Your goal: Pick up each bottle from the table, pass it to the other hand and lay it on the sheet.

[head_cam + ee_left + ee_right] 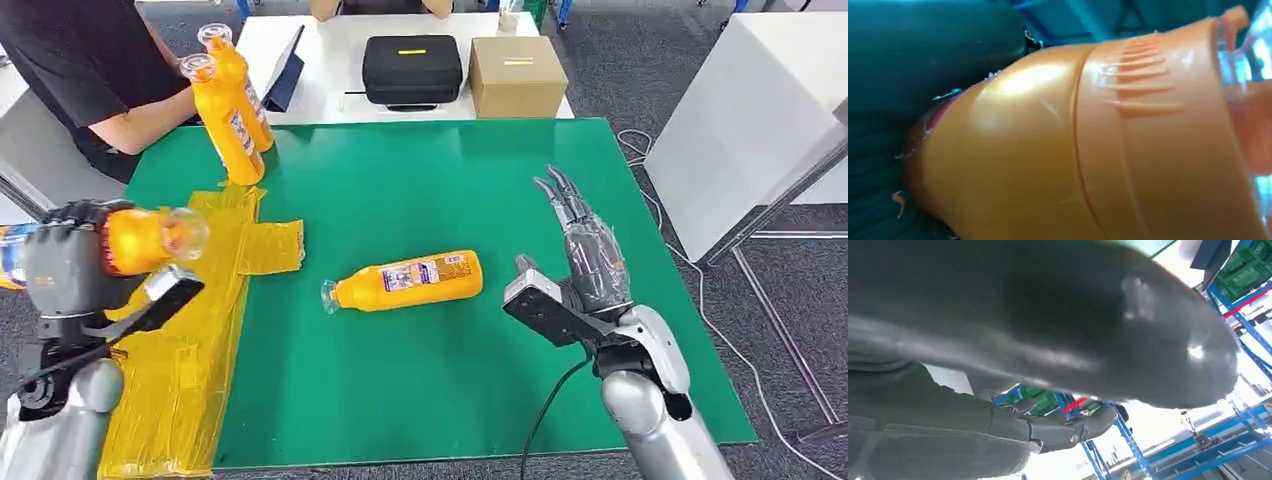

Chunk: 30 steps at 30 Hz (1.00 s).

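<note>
Gripped in the left hand [70, 262] above the yellow plastic sheet [190, 340], an orange plastic bottle [140, 238] could slip, its hold seemingly near the neck, while the right hand [590, 262] hangs open, empty.

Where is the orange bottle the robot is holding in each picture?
Head view: the held bottle is at the left edge, gripped by the left hand, above the yellow sheet.
Left wrist view: the same bottle fills most of the frame, very close.
Right wrist view: not in it.
Shared landmark: the bottle's clear cap.
</note>
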{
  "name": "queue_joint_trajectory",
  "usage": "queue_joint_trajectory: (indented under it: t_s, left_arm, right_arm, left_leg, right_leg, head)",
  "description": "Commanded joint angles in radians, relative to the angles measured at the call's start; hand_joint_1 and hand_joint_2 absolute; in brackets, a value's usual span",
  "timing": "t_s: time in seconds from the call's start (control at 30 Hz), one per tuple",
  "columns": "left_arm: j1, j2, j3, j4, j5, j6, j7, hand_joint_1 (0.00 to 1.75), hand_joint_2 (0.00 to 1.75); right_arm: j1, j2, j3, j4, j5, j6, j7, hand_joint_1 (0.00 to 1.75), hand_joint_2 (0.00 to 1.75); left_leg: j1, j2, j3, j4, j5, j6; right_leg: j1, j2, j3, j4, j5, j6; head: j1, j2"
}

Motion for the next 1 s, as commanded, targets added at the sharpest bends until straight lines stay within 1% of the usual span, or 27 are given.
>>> queue_joint_trajectory:
  t_s: [0.03, 0.07, 0.1, 0.17, 0.23, 0.27, 0.33, 0.37, 0.47, 0.5, 0.53, 0.6, 0.63, 0.67, 0.77, 0.8, 0.83, 0.9, 0.93, 1.0]
  left_arm:
    - [-0.118, 0.011, -0.155, 0.305, -0.075, 0.032, 0.027, 1.75, 1.75]
    - [-0.118, 0.011, -0.155, 0.305, -0.075, 0.032, 0.027, 1.75, 1.75]
    - [-0.118, 0.011, -0.155, 0.305, -0.075, 0.032, 0.027, 1.75, 1.75]
    - [-0.118, 0.011, -0.155, 0.305, -0.075, 0.032, 0.027, 1.75, 1.75]
    - [-0.118, 0.011, -0.155, 0.305, -0.075, 0.032, 0.027, 1.75, 1.75]
    - [-0.118, 0.011, -0.155, 0.305, -0.075, 0.032, 0.027, 1.75, 1.75]
    - [-0.118, 0.011, -0.155, 0.305, -0.075, 0.032, 0.027, 1.75, 1.75]
    - [-0.118, 0.011, -0.155, 0.305, -0.075, 0.032, 0.027, 1.75, 1.75]
    - [-0.149, -0.017, -0.206, 0.395, -0.146, 0.012, 0.067, 1.75, 1.75]
    - [-0.162, -0.039, -0.221, 0.437, -0.176, 0.018, 0.089, 1.75, 1.75]
    - [-0.169, -0.046, -0.232, 0.460, -0.206, 0.029, 0.107, 1.75, 1.75]
    - [-0.180, -0.066, -0.235, 0.523, -0.229, 0.063, 0.132, 1.75, 1.75]
    - [-0.180, -0.065, -0.237, 0.552, -0.240, 0.072, 0.137, 1.75, 1.75]
    - [-0.179, -0.060, -0.238, 0.574, -0.247, 0.076, 0.134, 1.75, 1.75]
    - [-0.161, -0.040, -0.217, 0.643, -0.285, 0.100, 0.159, 1.75, 1.75]
    - [-0.160, -0.033, -0.212, 0.660, -0.290, 0.100, 0.160, 1.75, 1.75]
    - [-0.160, -0.026, -0.206, 0.677, -0.307, 0.100, 0.170, 1.75, 1.75]
    - [-0.174, -0.020, -0.185, 0.747, -0.333, 0.100, 0.197, 1.75, 1.75]
    - [-0.175, -0.018, -0.168, 0.765, -0.331, 0.100, 0.202, 1.75, 1.75]
    - [-0.164, -0.009, -0.136, 0.793, -0.328, 0.100, 0.205, 1.75, 1.75]
  right_arm:
    - [0.027, -0.017, -0.015, -0.005, -0.005, 0.011, -0.004, 0.00, 0.00]
    - [0.027, -0.017, -0.015, -0.005, -0.005, 0.011, -0.004, 0.00, 0.00]
    - [0.027, -0.017, -0.015, -0.005, -0.005, 0.011, -0.004, 0.00, 0.00]
    - [0.027, -0.017, -0.015, -0.005, -0.005, 0.011, -0.004, 0.00, 0.00]
    - [0.027, -0.017, -0.015, -0.005, -0.005, 0.011, -0.004, 0.00, 0.00]
    - [0.027, -0.017, -0.015, -0.005, -0.005, 0.011, -0.004, 0.00, 0.00]
    - [0.027, -0.017, -0.015, -0.005, -0.005, 0.011, -0.004, 0.00, 0.00]
    - [0.027, -0.017, -0.015, -0.005, -0.005, 0.011, -0.004, 0.00, 0.00]
    - [0.036, -0.029, -0.006, -0.003, -0.014, 0.025, -0.009, 0.00, 0.00]
    - [0.027, -0.033, -0.001, 0.006, -0.020, 0.032, -0.011, 0.00, 0.00]
    - [0.020, -0.035, 0.005, 0.012, -0.021, 0.034, -0.012, 0.00, 0.00]
    - [-0.004, -0.024, 0.027, 0.027, -0.023, 0.051, -0.007, 0.00, 0.00]
    - [-0.008, -0.019, 0.039, 0.029, -0.014, 0.060, 0.003, 0.00, 0.00]
    - [-0.004, -0.014, 0.046, 0.025, -0.011, 0.060, 0.005, 0.00, 0.00]
    - [0.014, -0.024, 0.063, 0.023, -0.017, 0.057, -0.011, 0.00, 0.00]
    - [0.018, -0.029, 0.066, 0.024, -0.021, 0.059, -0.018, 0.00, 0.00]
    - [0.019, -0.039, 0.071, 0.026, -0.024, 0.061, -0.025, 0.00, 0.00]
    - [0.023, -0.073, 0.085, 0.031, -0.046, 0.067, -0.048, 0.00, 0.00]
    - [0.027, -0.088, 0.088, 0.033, -0.059, 0.062, -0.060, 0.00, 0.00]
    - [0.051, -0.118, 0.090, 0.035, -0.081, 0.051, -0.083, 0.00, 0.00]
  left_leg:
    - [0.001, -0.004, 0.006, -0.001, -0.001, -0.003]
    - [0.000, -0.001, 0.002, 0.000, 0.000, -0.002]
    - [0.000, 0.000, 0.002, -0.001, 0.000, -0.001]
    - [0.001, -0.001, 0.005, 0.000, -0.002, -0.003]
    - [0.001, -0.001, 0.004, 0.000, -0.001, -0.002]
    - [0.001, -0.002, 0.006, 0.000, -0.002, -0.003]
    - [0.001, -0.001, 0.004, 0.000, -0.001, -0.002]
    - [0.001, -0.001, 0.006, 0.000, -0.002, -0.002]
    - [0.000, -0.002, 0.004, 0.000, -0.001, -0.002]
    - [0.001, -0.003, 0.009, 0.000, -0.003, -0.004]
    - [0.001, -0.004, 0.006, 0.000, -0.001, -0.002]
    - [0.001, -0.005, 0.008, -0.001, -0.001, -0.003]
    - [0.001, -0.005, 0.008, 0.000, -0.002, -0.003]
    - [0.000, -0.001, 0.005, -0.001, 0.000, -0.002]
    - [0.001, 0.002, 0.008, -0.002, -0.002, -0.003]
    - [0.000, 0.001, 0.007, -0.002, -0.001, -0.002]
    - [0.000, 0.003, 0.008, -0.002, -0.002, -0.003]
    - [0.000, 0.002, 0.006, -0.002, -0.001, -0.002]
    - [0.001, 0.003, 0.008, -0.002, -0.003, -0.003]
    - [0.001, 0.001, 0.006, -0.001, -0.001, -0.002]
  right_leg:
    - [0.001, -0.005, 0.007, -0.001, -0.003, -0.001]
    - [0.000, -0.002, 0.003, 0.000, -0.001, 0.000]
    - [0.000, -0.001, 0.002, 0.000, 0.000, 0.000]
    - [0.001, -0.002, 0.006, 0.000, -0.002, -0.001]
    - [0.001, -0.002, 0.004, 0.000, -0.001, -0.001]
    - [0.001, -0.003, 0.007, 0.000, -0.003, -0.001]
    - [0.001, -0.001, 0.004, 0.000, -0.001, -0.001]
    - [0.001, -0.002, 0.006, 0.000, -0.002, -0.001]
    - [0.001, -0.003, 0.005, 0.000, -0.001, -0.001]
    - [0.001, -0.004, 0.010, 0.000, -0.004, -0.001]
    - [0.001, -0.005, 0.007, -0.001, -0.002, -0.001]
    - [0.001, -0.007, 0.009, -0.001, -0.003, 0.000]
    - [0.001, -0.007, 0.010, -0.001, -0.003, -0.001]
    - [0.000, -0.003, 0.005, -0.001, -0.001, 0.000]
    - [0.000, 0.000, 0.009, -0.002, -0.002, -0.001]
    - [0.000, 0.000, 0.007, -0.001, -0.001, -0.001]
    - [0.000, 0.001, 0.008, -0.002, -0.002, -0.001]
    - [0.000, 0.002, 0.006, -0.001, -0.001, -0.001]
    - [0.000, 0.001, 0.008, -0.001, -0.002, -0.001]
    - [0.001, 0.000, 0.006, -0.001, -0.001, -0.001]
  head:
    - [0.001, 0.000]
    - [0.000, 0.000]
    - [0.000, 0.000]
    - [0.000, 0.000]
    - [0.000, 0.000]
    - [0.000, 0.000]
    - [0.000, 0.000]
    - [0.000, 0.000]
    - [0.000, 0.000]
    - [0.000, 0.000]
    - [0.000, 0.000]
    - [0.000, 0.000]
    - [0.000, 0.000]
    - [0.000, 0.000]
    - [0.000, 0.000]
    - [0.000, 0.000]
    - [0.001, 0.000]
    - [0.000, 0.000]
    - [0.000, 0.000]
    - [0.000, 0.000]
